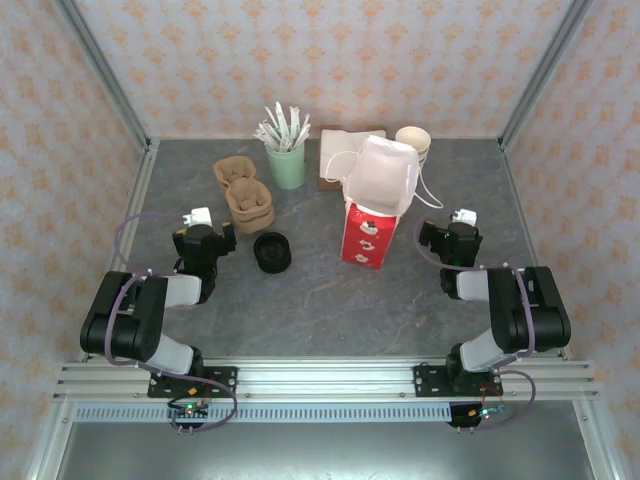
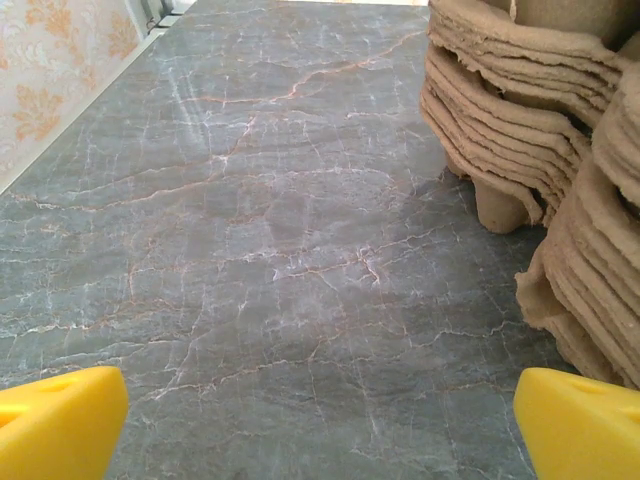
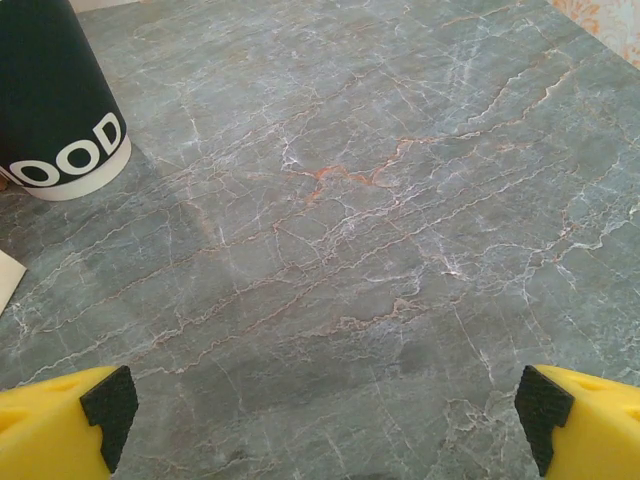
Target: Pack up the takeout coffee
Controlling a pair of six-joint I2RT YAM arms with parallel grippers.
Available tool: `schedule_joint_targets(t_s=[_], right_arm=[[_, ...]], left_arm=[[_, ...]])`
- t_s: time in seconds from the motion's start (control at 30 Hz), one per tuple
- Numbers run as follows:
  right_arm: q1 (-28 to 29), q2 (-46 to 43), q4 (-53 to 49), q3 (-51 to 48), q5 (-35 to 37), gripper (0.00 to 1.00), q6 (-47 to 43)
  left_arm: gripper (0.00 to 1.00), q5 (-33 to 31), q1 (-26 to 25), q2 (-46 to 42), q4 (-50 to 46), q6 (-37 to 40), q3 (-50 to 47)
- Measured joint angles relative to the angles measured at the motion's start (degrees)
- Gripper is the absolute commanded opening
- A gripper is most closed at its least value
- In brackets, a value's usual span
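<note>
A black paper cup (image 3: 55,100) with white letters stands on the table at the far left of the right wrist view. I take it for part of the stack of empty paper cups at the back right; the frame edge cuts off its top, so no lid shows. My right gripper (image 3: 325,425) is open over bare table, well short and right of the cup, with nothing between its yellow fingers (image 3: 60,425). From above, the right gripper (image 1: 455,228) sits right of a red-and-white paper bag (image 1: 365,235) with an open top. My left gripper (image 2: 320,430) (image 1: 205,230) is open too, with nothing between its fingers.
Stacked brown pulp cup carriers (image 2: 520,130) (image 1: 245,190) rise just right of the left gripper. A pile of black lids (image 1: 272,252) lies between the carriers and the bag. At the back stand a green cup of packets (image 1: 285,160), napkins (image 1: 340,150) and cream cups (image 1: 413,140).
</note>
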Motion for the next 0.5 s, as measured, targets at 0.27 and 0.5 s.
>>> schedule_joint_targets(t_s=[0.27, 0.5], right_arm=[[0.0, 0.1, 1.0, 0.1, 0.4, 0.99, -0.2], [0.0, 0.1, 1.5, 0.4, 0.8, 0.99, -0.4]], left_arm=[[1.0, -1.0, 0.0, 0.0, 0.6, 0.4, 0.1], [1.0, -1.0, 0.0, 0.0, 0.6, 0.4, 0.3]])
